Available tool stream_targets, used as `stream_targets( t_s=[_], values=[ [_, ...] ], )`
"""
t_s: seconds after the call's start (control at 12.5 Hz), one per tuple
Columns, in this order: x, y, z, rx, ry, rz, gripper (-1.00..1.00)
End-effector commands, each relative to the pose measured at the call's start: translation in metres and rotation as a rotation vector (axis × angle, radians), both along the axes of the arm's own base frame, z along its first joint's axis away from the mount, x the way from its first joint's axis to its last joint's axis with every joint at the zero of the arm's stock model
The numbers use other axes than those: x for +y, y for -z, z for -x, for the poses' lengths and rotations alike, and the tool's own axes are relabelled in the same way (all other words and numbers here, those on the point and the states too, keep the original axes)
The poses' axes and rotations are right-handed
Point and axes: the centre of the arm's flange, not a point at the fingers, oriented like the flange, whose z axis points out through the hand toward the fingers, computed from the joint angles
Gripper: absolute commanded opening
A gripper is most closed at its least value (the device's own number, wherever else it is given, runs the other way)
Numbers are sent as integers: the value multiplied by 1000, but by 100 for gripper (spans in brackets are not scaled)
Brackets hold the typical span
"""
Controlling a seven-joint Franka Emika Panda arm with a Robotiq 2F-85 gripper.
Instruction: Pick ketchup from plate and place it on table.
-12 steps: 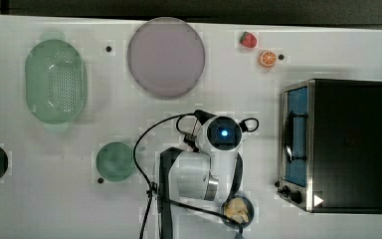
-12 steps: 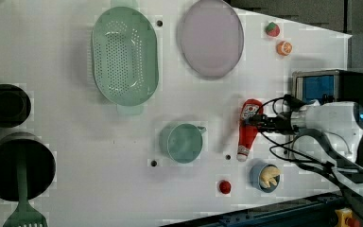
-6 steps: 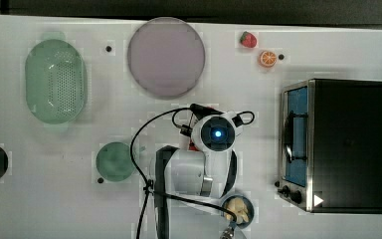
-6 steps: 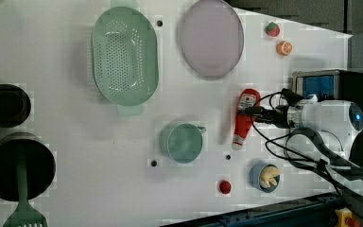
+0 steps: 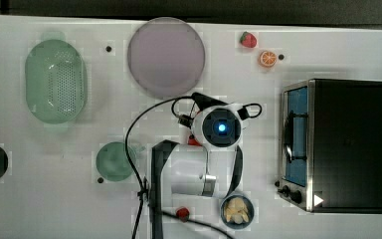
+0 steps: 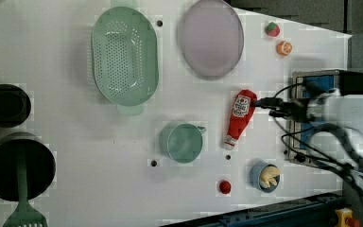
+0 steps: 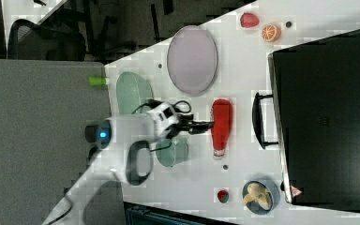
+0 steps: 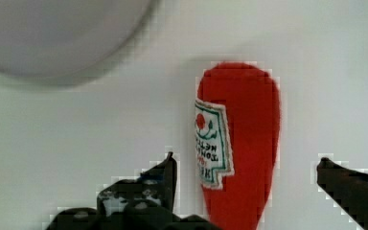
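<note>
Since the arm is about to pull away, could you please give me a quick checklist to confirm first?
1. ketchup off the plate: ok.
2. Ketchup lying flat on the table: ok.
3. gripper open, fingers clear of the bottle on both sides: ok.
4. Bottle apart from the mint-green cup: ok.
5. Bottle apart from the oven handle: ok.

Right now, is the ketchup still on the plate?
No, in the left view the ketchup lies flat on the table, apart from the bare plate.
</note>
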Motion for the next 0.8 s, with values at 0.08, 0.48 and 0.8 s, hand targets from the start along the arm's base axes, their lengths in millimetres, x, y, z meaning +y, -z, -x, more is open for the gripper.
stream_targets(
  t_s=[0.08, 0.48, 0.8],
  values=[
    [5, -117, -28, -84, 272, -15, 100],
    [16, -242, -29, -24, 483, -22, 100],
    [11, -298, -23, 14, 519, -3, 100]
  ],
)
